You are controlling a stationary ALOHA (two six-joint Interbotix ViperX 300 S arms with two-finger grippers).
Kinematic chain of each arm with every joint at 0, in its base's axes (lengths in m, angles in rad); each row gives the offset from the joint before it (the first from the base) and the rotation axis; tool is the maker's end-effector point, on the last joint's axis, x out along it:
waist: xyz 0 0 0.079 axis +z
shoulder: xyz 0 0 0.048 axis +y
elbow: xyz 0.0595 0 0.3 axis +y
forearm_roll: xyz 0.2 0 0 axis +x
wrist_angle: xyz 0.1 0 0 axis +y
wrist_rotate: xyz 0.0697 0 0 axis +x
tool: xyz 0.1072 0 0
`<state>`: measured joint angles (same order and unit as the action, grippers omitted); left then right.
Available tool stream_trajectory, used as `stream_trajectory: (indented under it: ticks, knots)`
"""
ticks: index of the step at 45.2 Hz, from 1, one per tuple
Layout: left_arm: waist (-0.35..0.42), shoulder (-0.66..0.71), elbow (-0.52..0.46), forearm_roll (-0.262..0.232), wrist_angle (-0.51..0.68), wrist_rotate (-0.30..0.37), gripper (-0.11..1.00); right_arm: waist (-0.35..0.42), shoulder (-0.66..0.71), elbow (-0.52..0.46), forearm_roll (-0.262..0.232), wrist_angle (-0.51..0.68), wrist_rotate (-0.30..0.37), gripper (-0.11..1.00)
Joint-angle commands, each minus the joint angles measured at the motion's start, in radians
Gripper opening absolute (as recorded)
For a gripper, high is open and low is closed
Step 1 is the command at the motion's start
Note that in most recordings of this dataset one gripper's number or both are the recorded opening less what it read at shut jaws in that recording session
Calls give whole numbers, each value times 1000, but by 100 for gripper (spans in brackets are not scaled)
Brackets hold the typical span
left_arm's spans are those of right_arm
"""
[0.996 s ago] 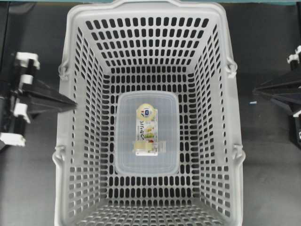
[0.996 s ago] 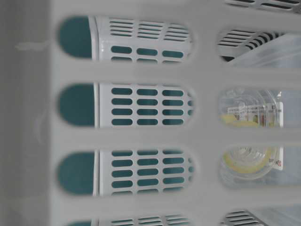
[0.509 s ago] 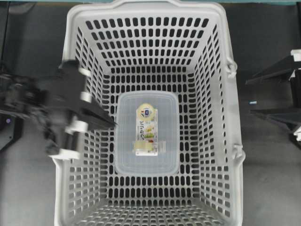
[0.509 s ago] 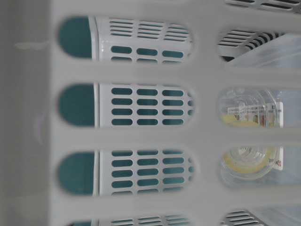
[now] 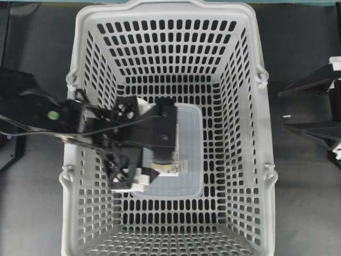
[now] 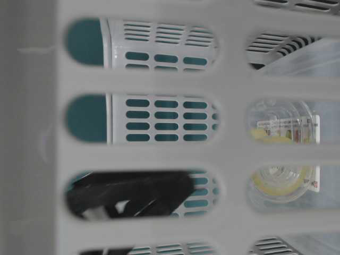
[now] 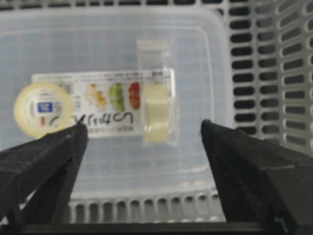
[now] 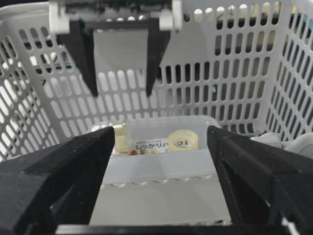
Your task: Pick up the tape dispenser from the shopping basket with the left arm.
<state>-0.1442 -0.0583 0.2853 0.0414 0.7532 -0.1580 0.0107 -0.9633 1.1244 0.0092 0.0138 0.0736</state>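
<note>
Basket [image 5: 250, 160] fills the overhead view, and the left arm [image 5: 58, 120] reaches over its left wall and down inside. Left gripper [image 7: 142, 129] hangs with fingers spread wide, nothing between them, straddling the tape dispenser [image 7: 105, 105] from above without touching. Dispenser stands on edge on a clear plastic tray [image 7: 205, 58] on the basket floor, roll end toward the left wall. Right gripper [image 8: 161, 142] sits outside the basket at the right, fingers parted too, gripping nothing
</note>
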Motion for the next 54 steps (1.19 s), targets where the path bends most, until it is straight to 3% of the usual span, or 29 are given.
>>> stream_trajectory:
  ticks: [1,20,24,31,39,54]
  knots:
    - [-8,25,-25,3,-8,-23,88,3,3,-9,3,-6,-2,73]
    - [-34,140,-5,3,-52,-35,83,3,2,5,3,-9,0,73]
    - [-34,138,-5,3,-58,-32,69,2,2,8,3,-9,0,73]
    - [-35,115,-18,3,-49,-26,27,2,2,8,3,-9,0,73]
    - [-21,71,-94,3,32,-20,28,2,-3,11,3,-9,0,73]
    - [3,17,-405,3,393,-14,28,2,-12,15,3,-11,3,73]
